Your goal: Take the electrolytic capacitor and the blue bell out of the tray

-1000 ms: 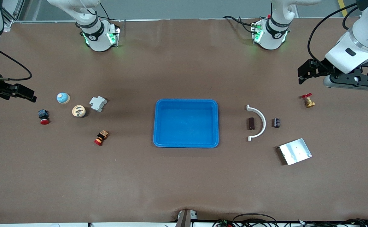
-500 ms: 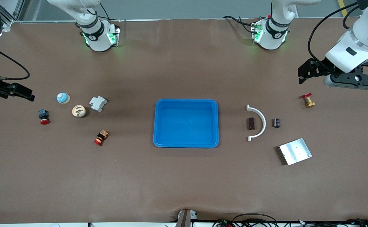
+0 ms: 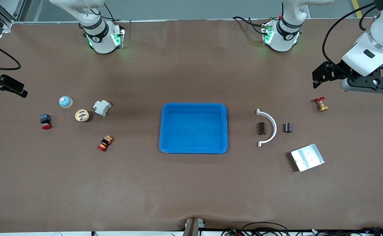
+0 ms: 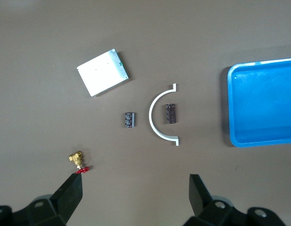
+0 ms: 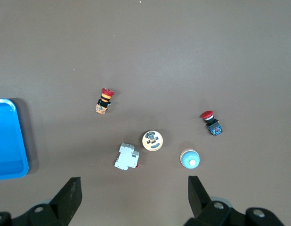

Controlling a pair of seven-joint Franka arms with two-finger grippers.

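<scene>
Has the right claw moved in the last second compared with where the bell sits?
Yes. The right claw, open, has drifted up and toward the table's edge at the right arm's end, away from the bell, which stayed put.

Bell (image 5: 189, 158) beside round disc (image 5: 152, 141) — right gripper (image 5: 133, 197) fingers spread above

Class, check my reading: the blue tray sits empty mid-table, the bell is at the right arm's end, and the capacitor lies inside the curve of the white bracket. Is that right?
Not quite. The capacitor lies outside the white bracket, on its bulging side; the thing inside the curve is a brown part. The front view shows it. The tray is empty, and the bell is at the right arm's end.
</scene>
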